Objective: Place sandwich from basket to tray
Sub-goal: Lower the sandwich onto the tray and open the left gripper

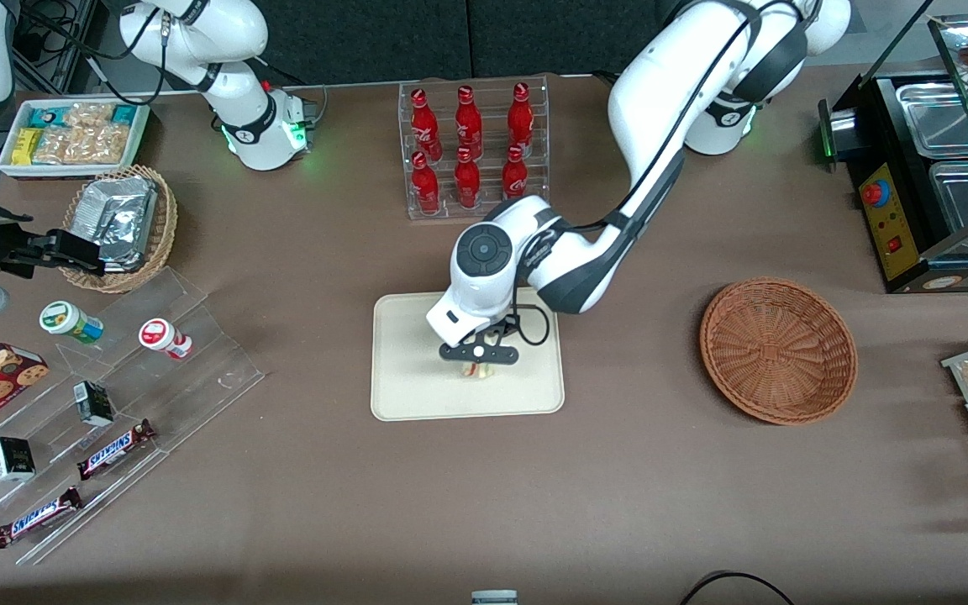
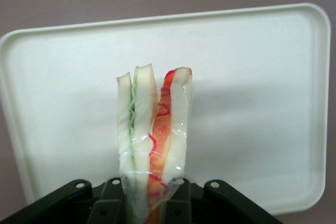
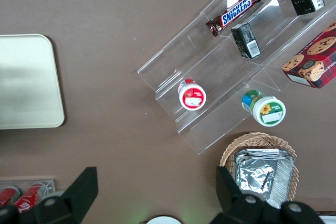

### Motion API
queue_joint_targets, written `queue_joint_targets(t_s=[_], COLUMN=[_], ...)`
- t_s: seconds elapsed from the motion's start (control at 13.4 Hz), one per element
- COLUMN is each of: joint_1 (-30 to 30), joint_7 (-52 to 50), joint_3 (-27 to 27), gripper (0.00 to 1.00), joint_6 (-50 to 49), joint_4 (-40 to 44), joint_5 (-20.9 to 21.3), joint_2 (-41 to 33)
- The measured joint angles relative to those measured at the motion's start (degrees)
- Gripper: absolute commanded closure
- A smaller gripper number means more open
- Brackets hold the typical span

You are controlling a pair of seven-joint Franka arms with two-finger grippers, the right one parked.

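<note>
The left arm's black two-finger gripper [image 1: 477,360] hangs over the flat cream-coloured rectangular tray [image 1: 400,395], its fingers clamped on the clear-wrapped triangular sandwich [image 2: 153,140] of white bread with red and green filling. The wedge stands on edge between the fingers, above the tray's middle, with bare tray surface all round it. The round reddish-brown wicker basket [image 1: 778,349] sits empty toward the working arm's end. Toward the parked arm's end, two brown bars [image 1: 114,449] read "SNICKERS".

I see even overhead light, a soft shadow on the tray [image 2: 252,51], perhaps slightly overexposed; gripper [image 2: 152,203] edges blur.
</note>
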Motion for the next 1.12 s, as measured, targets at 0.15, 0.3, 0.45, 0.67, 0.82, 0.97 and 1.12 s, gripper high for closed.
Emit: queue_joint_targets(t_s=[0.15, 0.3, 0.45, 0.67, 0.82, 0.97, 1.12], joint_1=[0.01, 0.02, 0.01, -0.02, -0.03, -0.01, 0.53], joint_7=[0.0, -0.63, -2.36, -5.39, -6.71, -7.89, -9.03], joint_3=[0.29, 0.46, 0.47, 0.43, 0.4, 0.35, 0.43], gripper=[0.94, 0.9, 0.73, 0.0, 0.0, 0.0, 0.0], joint_6=[1.77, 1.79, 1.8, 1.82, 1.23, -4.44, -11.99], joint_4=[1.73, 2.87, 2.98, 3.45, 4.43, 6.17, 7.0], joint_5=[0.03, 0.05, 1.22, 2.59, 2.62, 2.62, 2.62], joint_2=[2.68, 4.77, 6.23, 6.67, 6.37, 4.36, -0.41])
